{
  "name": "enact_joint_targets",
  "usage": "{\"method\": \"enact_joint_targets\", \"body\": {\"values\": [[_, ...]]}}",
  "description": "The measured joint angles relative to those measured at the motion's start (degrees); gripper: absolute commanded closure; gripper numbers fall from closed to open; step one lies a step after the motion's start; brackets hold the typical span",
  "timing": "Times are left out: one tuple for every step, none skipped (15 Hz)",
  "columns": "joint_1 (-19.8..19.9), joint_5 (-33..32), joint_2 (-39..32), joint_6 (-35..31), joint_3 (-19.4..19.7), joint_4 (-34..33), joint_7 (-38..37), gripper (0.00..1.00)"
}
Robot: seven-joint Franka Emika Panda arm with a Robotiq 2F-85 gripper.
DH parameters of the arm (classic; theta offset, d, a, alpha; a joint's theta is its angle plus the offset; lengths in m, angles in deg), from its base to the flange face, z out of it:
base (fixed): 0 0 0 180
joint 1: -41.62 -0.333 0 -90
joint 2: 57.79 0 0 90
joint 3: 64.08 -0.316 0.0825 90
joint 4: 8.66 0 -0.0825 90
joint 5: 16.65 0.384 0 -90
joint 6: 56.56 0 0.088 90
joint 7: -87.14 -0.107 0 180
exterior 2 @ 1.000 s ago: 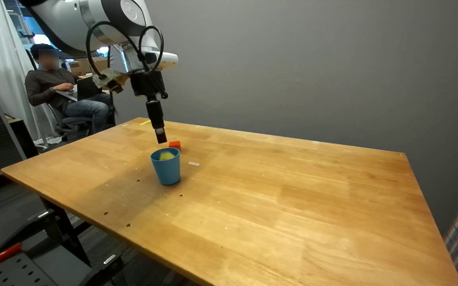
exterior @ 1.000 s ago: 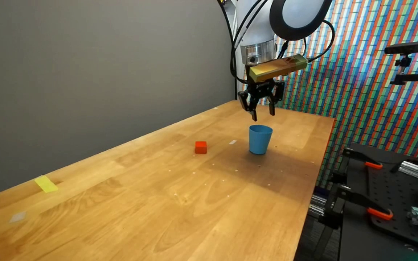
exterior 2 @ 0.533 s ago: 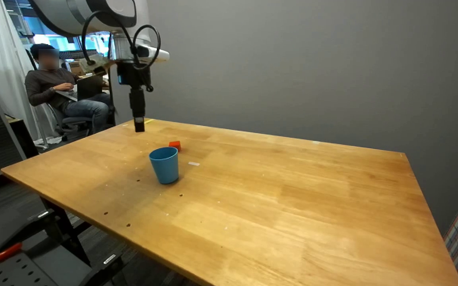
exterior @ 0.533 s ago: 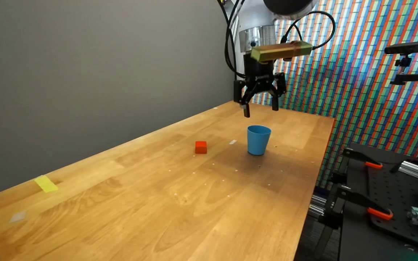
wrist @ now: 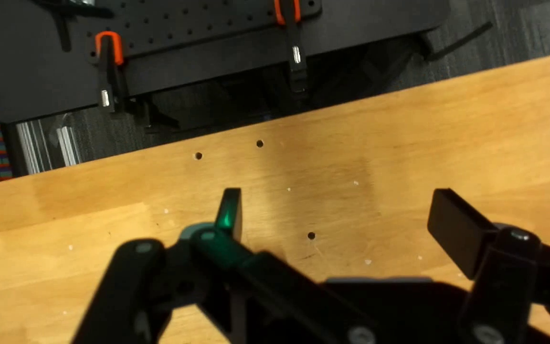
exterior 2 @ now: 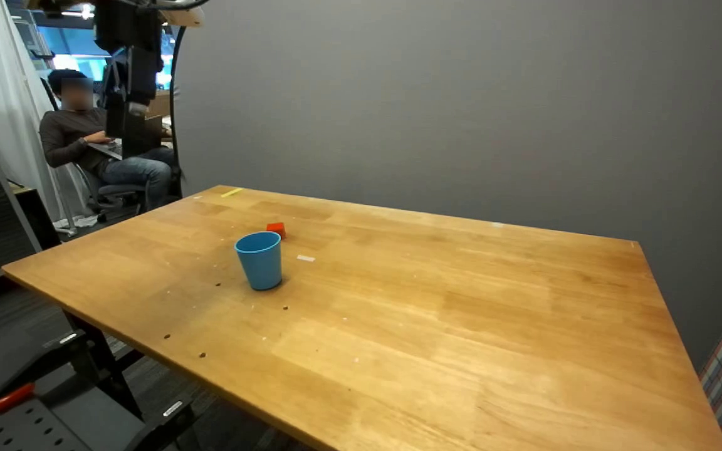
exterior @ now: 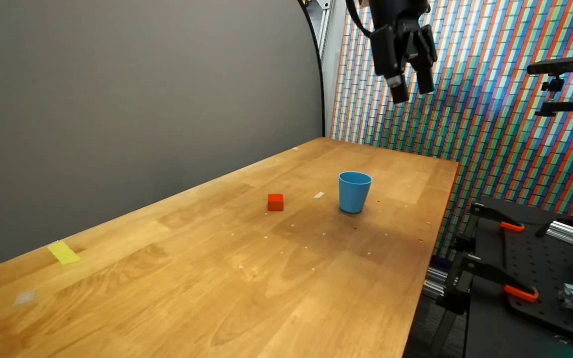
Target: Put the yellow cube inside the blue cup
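Evidently, my delivery is looking all but finished. Far to the left of the blue cup (exterior: 354, 194) in an exterior view, a flat yellow strip (exterior: 63, 252) is lying on the wooden tabletop (exterior: 167, 298); I am not counting it as the yellow cube. Nearer the cup, but apart from it, a red block (exterior: 275, 202) is sitting by itself. Next, the cup itself is standing upright, mouth up. The yellow cube is showing nowhere: in both exterior views the cup's near wall is hiding its bottom, so I am judging, without seeing it, that the cube is resting down inside. Rightmost, above the cup and well apart from it, my claw (exterior: 412, 90) is hanging with its jaws wide apart; in the wrist view only tabletop is showing between them, so nothing is being carried. Placing and letting go are therefore appearing done. Little is remaining, by my reckoning: a look straight down into the cup is pending, to confirm the cube, and I am needing only to park clear of it.
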Motion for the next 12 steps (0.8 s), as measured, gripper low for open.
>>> {"method": "enact_joint_targets", "body": {"values": [[-0.2, -0.8, 1.1, 2.2, -0.6, -0.7, 1.8, 0.0], [-0.5, -1.8, 1.7, 3.5, -1.3, -1.4, 3.3, 0.0], [-0.9, -2.6, 2.0, 4.2, -2.0, -2.1, 4.8, 0.0], [-1.4, -3.5, 2.0, 4.5, -2.8, -2.8, 6.3, 0.0], [-1.9, -4.4, 1.8, 4.5, -3.6, -3.4, 7.7, 0.0], [-2.4, -5.2, 1.5, 4.5, -4.4, -4.0, 9.3, 0.0], [-2.9, -5.9, 1.0, 4.5, -5.0, -4.6, 10.9, 0.0], [-3.4, -6.6, 0.4, 4.5, -5.5, -5.1, 12.2, 0.0], [-3.8, -6.8, -0.2, 4.5, -6.0, -5.7, 13.1, 0.0], [-4.1, -7.0, -0.9, 4.5, -6.3, -6.3, 13.6, 0.0], [-4.3, -7.2, -1.3, 4.5, -6.4, -6.7, 13.8, 0.0], [-4.4, -7.4, -1.7, 4.5, -6.4, -7.0, 13.9, 0.0]]}}
